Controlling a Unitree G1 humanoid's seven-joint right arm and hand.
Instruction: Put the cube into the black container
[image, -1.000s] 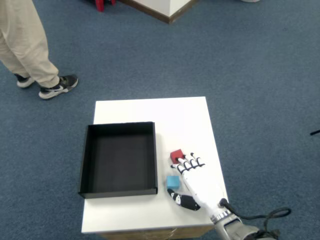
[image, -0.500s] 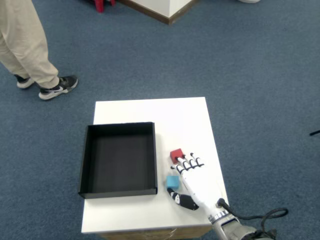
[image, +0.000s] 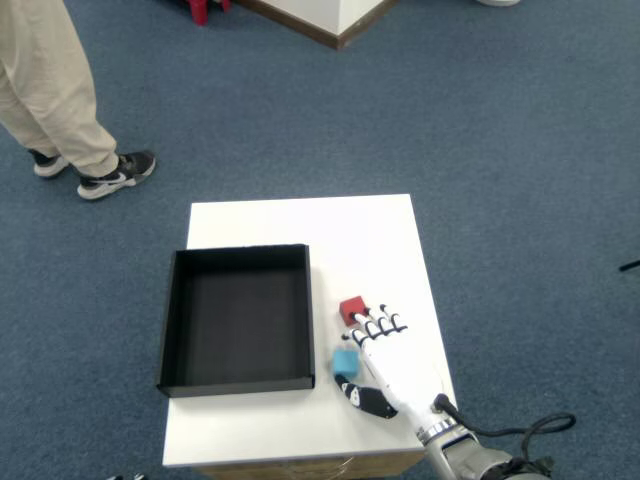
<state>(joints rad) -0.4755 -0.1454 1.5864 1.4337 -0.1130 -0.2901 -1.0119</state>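
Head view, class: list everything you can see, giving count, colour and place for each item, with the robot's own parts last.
Table: one, white, centre, on blue carpet.
Black container: one, open, empty, table's left half.
Red cube: one, right of the container, at the fingertips.
Blue cube: one, nearer the robot than the red cube, beside the thumb.
Person: one, beige trousers, black shoes, upper left.
Right hand: one, white and black, on the table's near right, holding nothing.
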